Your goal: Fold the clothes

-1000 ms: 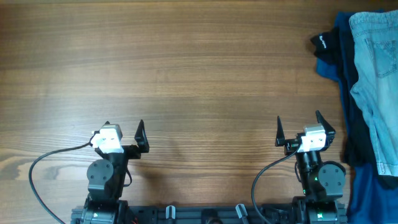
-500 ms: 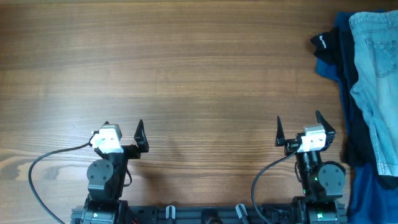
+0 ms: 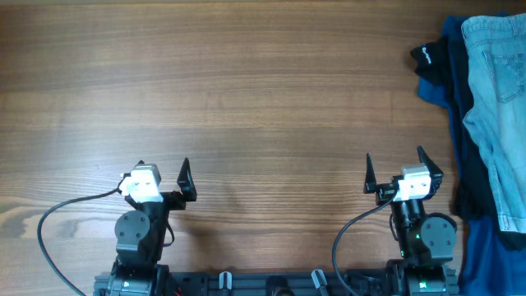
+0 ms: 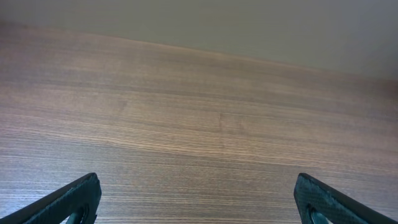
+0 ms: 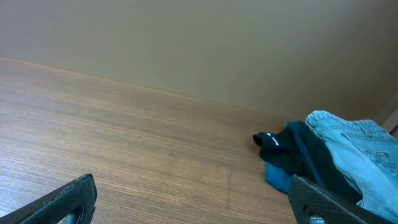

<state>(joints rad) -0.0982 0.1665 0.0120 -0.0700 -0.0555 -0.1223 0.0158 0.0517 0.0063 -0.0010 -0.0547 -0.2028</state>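
While both arms sit parked at the near edge of the wooden table, the left gripper has its fingers spread wide, nothing between them, and the left wrist view shows only wood grain ahead of it. Same story on the right: the right gripper is splayed wide and holding nothing. Over at the far right lie the light blue denim shorts, crumpled on a dark blue cloth, with stitching showing in the right wrist view. The frame cuts them off, so I can't tell where their outer edge lies. A black garment with a small white logo pokes out at the pile's upper left. Wood grain runs wide across the left and middle, the pile just beside the right arm's base.
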